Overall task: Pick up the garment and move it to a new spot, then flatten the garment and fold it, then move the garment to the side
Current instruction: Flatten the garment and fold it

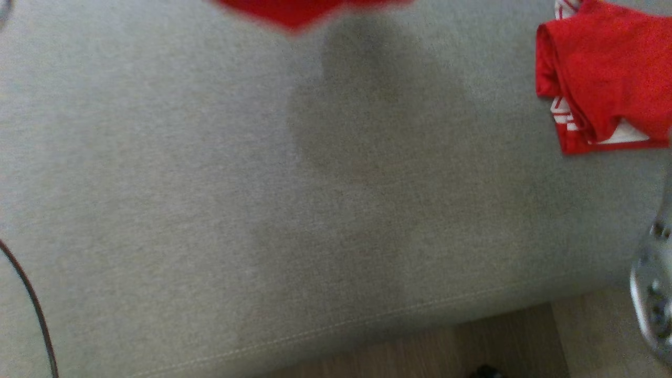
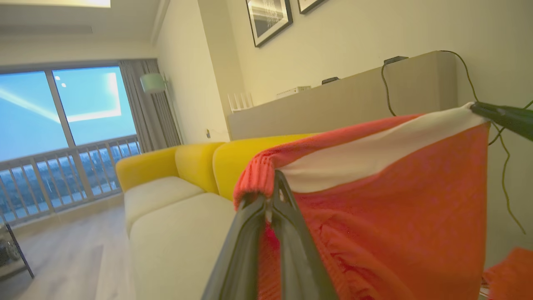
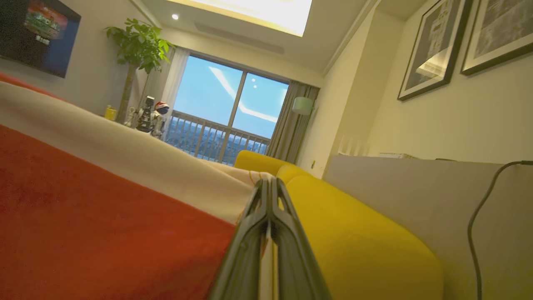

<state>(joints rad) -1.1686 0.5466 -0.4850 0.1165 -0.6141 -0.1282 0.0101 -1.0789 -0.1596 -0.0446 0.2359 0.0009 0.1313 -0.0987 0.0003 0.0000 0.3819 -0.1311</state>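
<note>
The garment [image 2: 395, 208] is red with a white band along its top edge, and it hangs stretched in the air between both grippers. My left gripper [image 2: 277, 177] is shut on its ribbed red corner. The right gripper [image 2: 476, 107] pinches the opposite corner at the white band. In the right wrist view my right gripper [image 3: 268, 183] is shut on the garment's [image 3: 83, 208] white edge. In the head view the garment's lower tip [image 1: 299, 10] shows blurred at the top edge, above the grey cushion [image 1: 210, 184], and casts a shadow on it.
Another red-and-white garment [image 1: 604, 79] lies folded at the cushion's far right. The cushion's front seam and wood floor [image 1: 504, 341] run along the bottom. A dark cable [image 1: 31, 304] crosses the lower left. A yellow sofa [image 2: 200, 162] and a beige cabinet [image 2: 354, 100] stand beyond.
</note>
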